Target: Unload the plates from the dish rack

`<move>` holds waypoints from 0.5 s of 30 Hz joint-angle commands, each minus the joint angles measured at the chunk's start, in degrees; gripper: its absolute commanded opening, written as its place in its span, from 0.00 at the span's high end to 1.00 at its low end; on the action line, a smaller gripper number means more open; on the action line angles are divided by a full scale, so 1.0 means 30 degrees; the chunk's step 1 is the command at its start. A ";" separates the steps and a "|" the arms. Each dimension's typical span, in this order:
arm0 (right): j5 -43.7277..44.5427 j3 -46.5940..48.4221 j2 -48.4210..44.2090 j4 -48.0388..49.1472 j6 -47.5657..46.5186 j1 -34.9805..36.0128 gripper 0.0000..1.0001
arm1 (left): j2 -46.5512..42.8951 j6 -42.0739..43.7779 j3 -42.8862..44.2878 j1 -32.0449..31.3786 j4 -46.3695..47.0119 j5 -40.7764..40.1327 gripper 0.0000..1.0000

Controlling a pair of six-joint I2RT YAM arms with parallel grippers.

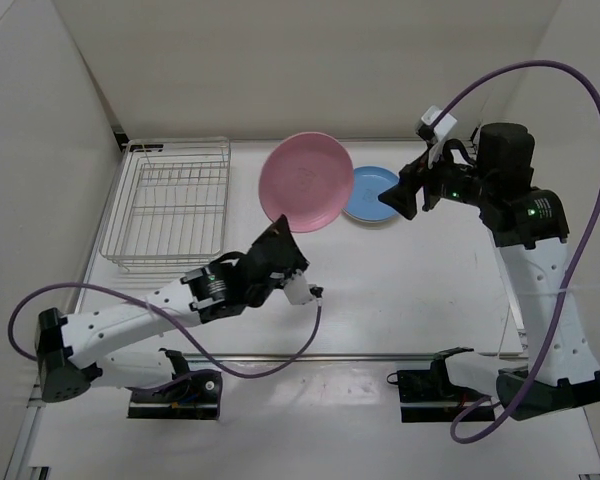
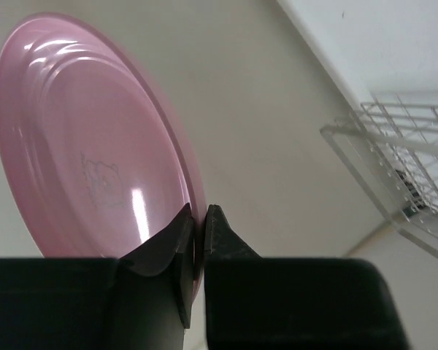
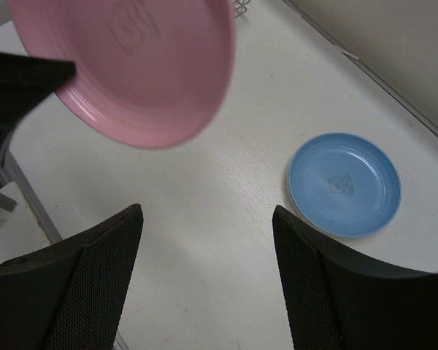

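Observation:
My left gripper (image 1: 280,232) is shut on the lower rim of the pink plate (image 1: 305,180) and holds it tilted up in the air, right of the dish rack (image 1: 170,205). In the left wrist view the fingers pinch the plate (image 2: 87,146) edge at the gripper (image 2: 199,215). The blue plate (image 1: 372,195) lies flat on the table, just behind and right of the pink one. My right gripper (image 1: 390,198) hovers over the blue plate's right side, open and empty (image 3: 208,211). The rack holds no plates. The cream plate is out of view.
The rack stands at the table's back left near the wall; its wire corner shows in the left wrist view (image 2: 409,160). The pink plate (image 3: 139,65) and blue plate (image 3: 344,184) show in the right wrist view. White walls enclose the table on three sides.

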 commanded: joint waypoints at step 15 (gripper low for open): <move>0.3437 -0.3119 -0.1589 0.2833 -0.1724 0.0306 0.24 | 0.5815 -0.3010 0.4892 -0.4041 0.1109 -0.0309 0.89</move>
